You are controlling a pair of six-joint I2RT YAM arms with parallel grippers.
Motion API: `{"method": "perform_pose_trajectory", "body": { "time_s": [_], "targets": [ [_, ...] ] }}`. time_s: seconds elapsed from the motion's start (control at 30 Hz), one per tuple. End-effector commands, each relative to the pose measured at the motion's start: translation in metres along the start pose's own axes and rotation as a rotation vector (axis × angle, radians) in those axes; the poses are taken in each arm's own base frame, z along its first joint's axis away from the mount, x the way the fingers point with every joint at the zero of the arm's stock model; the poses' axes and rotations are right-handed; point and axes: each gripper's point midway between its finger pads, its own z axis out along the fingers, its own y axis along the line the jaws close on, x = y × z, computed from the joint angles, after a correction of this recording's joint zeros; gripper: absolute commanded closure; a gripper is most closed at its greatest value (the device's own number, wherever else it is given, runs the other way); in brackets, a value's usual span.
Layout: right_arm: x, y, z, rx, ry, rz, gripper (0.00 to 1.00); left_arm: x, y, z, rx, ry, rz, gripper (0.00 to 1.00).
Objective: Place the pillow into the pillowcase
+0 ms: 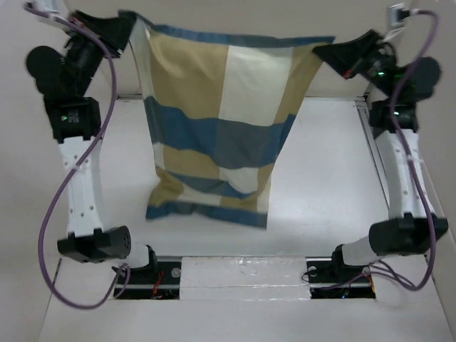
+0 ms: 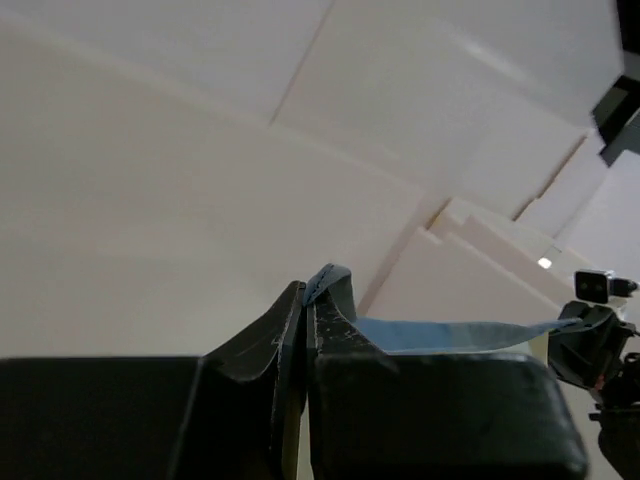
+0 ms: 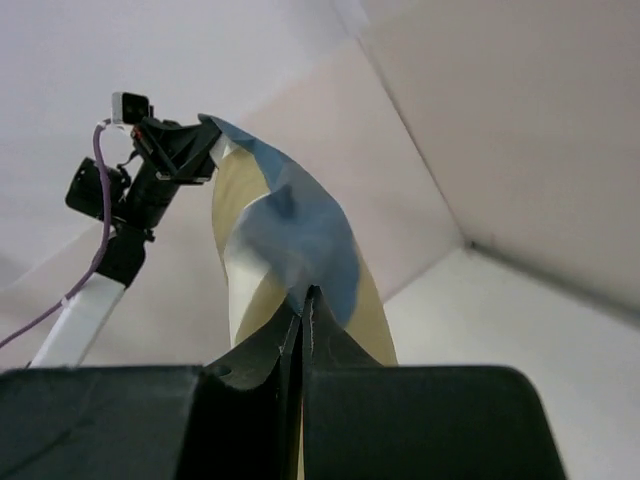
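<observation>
You see both arms raised high over the table (image 1: 328,185), one at each side, and the pillowcase (image 1: 221,121) hangs between them like a curtain. Your left gripper (image 1: 132,30) is closed on the top left corner of the pillowcase; in the left wrist view the two fingers are pressed together and a small piece of blue cloth comes out at the tips. Your right gripper (image 1: 322,51) is closed on the top right corner; in the right wrist view its fingers pinch the blue and tan cloth, and the cloth goes from there across to the other gripper.

The top edge of the pillowcase is stretched almost straight between the two grippers, a little lower at the right. Below, the cloth becomes narrower and falls in folds toward the near edge of the table, more on the left half. The lowest part looks flat and thin. You cannot tell from these views if this lowest part touches the table or only hangs over it.

The pillow itself shows in no view, so where it lies cannot be told.
</observation>
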Motion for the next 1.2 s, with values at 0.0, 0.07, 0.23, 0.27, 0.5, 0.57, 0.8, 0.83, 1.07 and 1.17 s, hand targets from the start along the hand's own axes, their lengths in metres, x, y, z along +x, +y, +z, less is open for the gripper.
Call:
{"method": "perform_pose_trajectory", "body": {
  "time_s": [0.0, 0.07, 0.23, 0.27, 0.5, 0.57, 0.8, 0.83, 1.07, 1.17],
  "targets": [
    [-0.084, 0.161, -0.048, -0.105, -0.2, -0.281, 1.0, -0.086, -0.144, -0.06, 0.121, -0.199, 0.195, 1.0],
    [-0.104, 0.17, -0.058, -0.005, -0.235, -0.305, 1.0, -0.113, -0.173, -0.079, 0.091, -0.285, 0.242, 1.0],
    [-0.07, 0.17, -0.045, -0.118, -0.025, -0.254, 1.0, -0.08, -0.17, -0.074, 0.216, -0.185, 0.113, 1.0],
    [-0.066, 0.18, -0.05, -0.126, -0.029, -0.268, 1.0, -0.076, -0.175, -0.08, 0.245, -0.186, 0.099, 1.0],
    [-0.112, 0.265, -0.066, -0.177, -0.148, -0.432, 1.0, -0.107, -0.224, -0.088, 0.342, -0.245, 0.172, 1.0],
    [-0.12, 0.238, -0.072, -0.082, -0.175, -0.399, 1.0, -0.111, -0.217, -0.088, 0.282, -0.261, 0.174, 1.0],
    [-0.099, 0.185, -0.073, -0.017, -0.094, -0.294, 1.0, -0.083, -0.186, -0.074, 0.255, -0.149, 0.155, 1.0],
    [-0.098, 0.209, -0.074, -0.07, -0.094, -0.337, 1.0, -0.086, -0.199, -0.083, 0.297, -0.18, 0.183, 1.0],
    [-0.123, 0.182, -0.084, 0.164, -0.238, -0.33, 1.0, -0.097, -0.183, -0.081, 0.158, -0.211, 0.154, 1.0],
    [-0.125, 0.133, -0.091, 0.303, -0.256, -0.252, 1.0, -0.073, -0.148, -0.063, 0.138, -0.133, 0.084, 1.0]
  ]
}}
